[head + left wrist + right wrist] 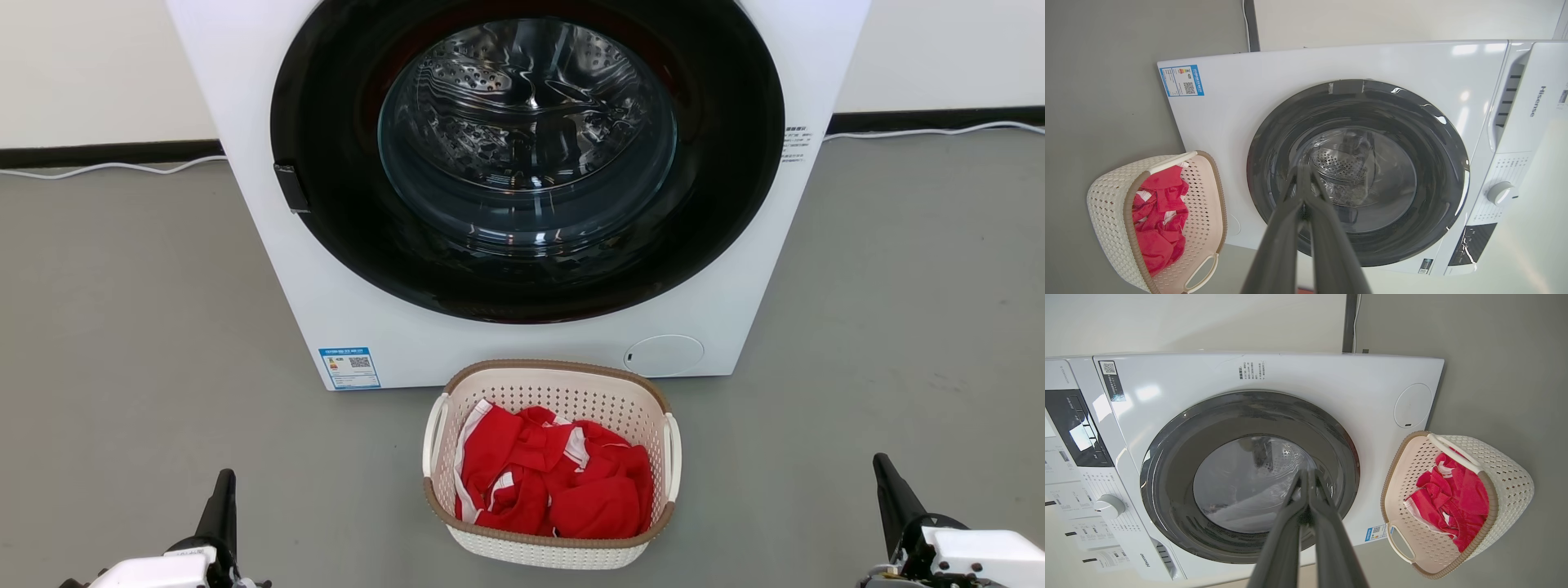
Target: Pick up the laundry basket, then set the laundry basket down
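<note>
The laundry basket is small, cream-white and perforated, with a brown rim and white loop handles on its two sides. It stands on the grey floor just in front of the washer, with red and white clothes inside. The basket also appears at the left of the left wrist view and at the right of the right wrist view. My left gripper is shut at the lower left, well left of the basket. My right gripper is shut at the lower right, well right of it. Neither touches the basket.
A white front-loading washer with a closed dark round door stands right behind the basket. White cables run along the dark skirting at the wall. Bare grey floor lies on both sides of the basket.
</note>
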Controlling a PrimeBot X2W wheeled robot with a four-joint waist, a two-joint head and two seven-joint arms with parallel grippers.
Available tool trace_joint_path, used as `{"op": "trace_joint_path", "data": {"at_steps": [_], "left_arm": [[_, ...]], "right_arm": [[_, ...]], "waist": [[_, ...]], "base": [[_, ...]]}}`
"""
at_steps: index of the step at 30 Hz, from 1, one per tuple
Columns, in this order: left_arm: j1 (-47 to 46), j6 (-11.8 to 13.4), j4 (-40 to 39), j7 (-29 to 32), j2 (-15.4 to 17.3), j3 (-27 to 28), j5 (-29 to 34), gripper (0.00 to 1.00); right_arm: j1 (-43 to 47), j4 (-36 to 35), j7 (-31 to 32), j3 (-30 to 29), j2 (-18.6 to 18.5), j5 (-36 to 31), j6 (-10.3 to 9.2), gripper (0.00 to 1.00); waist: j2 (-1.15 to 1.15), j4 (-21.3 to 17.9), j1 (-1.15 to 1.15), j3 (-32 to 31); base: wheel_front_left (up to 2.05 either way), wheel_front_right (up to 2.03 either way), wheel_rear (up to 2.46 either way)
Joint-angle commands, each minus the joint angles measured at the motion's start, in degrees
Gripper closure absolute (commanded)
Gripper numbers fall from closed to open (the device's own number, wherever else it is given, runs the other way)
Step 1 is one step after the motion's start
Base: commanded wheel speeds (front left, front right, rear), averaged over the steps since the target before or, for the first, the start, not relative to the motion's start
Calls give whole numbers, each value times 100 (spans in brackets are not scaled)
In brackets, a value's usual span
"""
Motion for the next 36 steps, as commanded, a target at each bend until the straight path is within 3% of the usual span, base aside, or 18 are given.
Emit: {"op": "trace_joint_path", "data": {"at_steps": [1, 36], "left_arm": [[-261, -64, -154, 47, 107, 191, -44, 100], [-260, -64, -155, 46, 107, 190, -45, 100]], "right_arm": [[-259, -174, 47, 110, -88, 42, 17, 100], [-259, -174, 47, 110, -88, 42, 17, 100]], "waist": [[0, 0, 0, 0], [0, 0, 0, 0]], "base": [[0, 0, 0], [0, 0, 0]]}}
